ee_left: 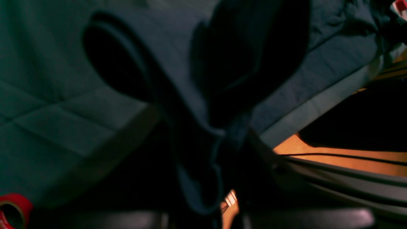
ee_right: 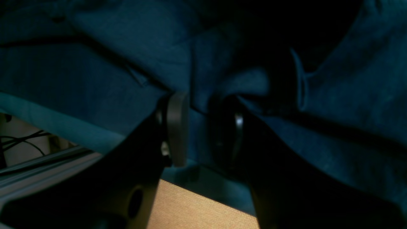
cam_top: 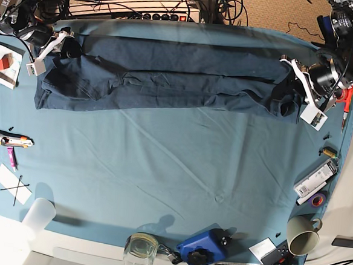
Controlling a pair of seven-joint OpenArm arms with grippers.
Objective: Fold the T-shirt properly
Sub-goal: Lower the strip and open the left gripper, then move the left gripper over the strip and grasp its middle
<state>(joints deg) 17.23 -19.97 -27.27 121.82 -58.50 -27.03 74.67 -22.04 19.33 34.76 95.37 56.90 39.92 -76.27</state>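
The dark slate-blue T-shirt (cam_top: 168,77) lies stretched as a long, loosely folded band across the far part of the table. At its end on the base view's right, my left gripper (cam_top: 293,80) is shut on the fabric. In the left wrist view the T-shirt (ee_left: 334,54) rises bunched from the cloth toward the camera. My right gripper (cam_top: 60,47) is part open over the opposite end. In the right wrist view the right gripper (ee_right: 206,130) has its dark fingers apart over the T-shirt (ee_right: 95,70).
A teal table cloth (cam_top: 174,169) covers the table. Along the near edge stand a plastic cup (cam_top: 37,214), a glass (cam_top: 141,248), a blue device (cam_top: 202,246) and a mug (cam_top: 302,238). A utility knife (cam_top: 9,138) lies left, a red tape roll (ee_left: 12,211) beside the left arm.
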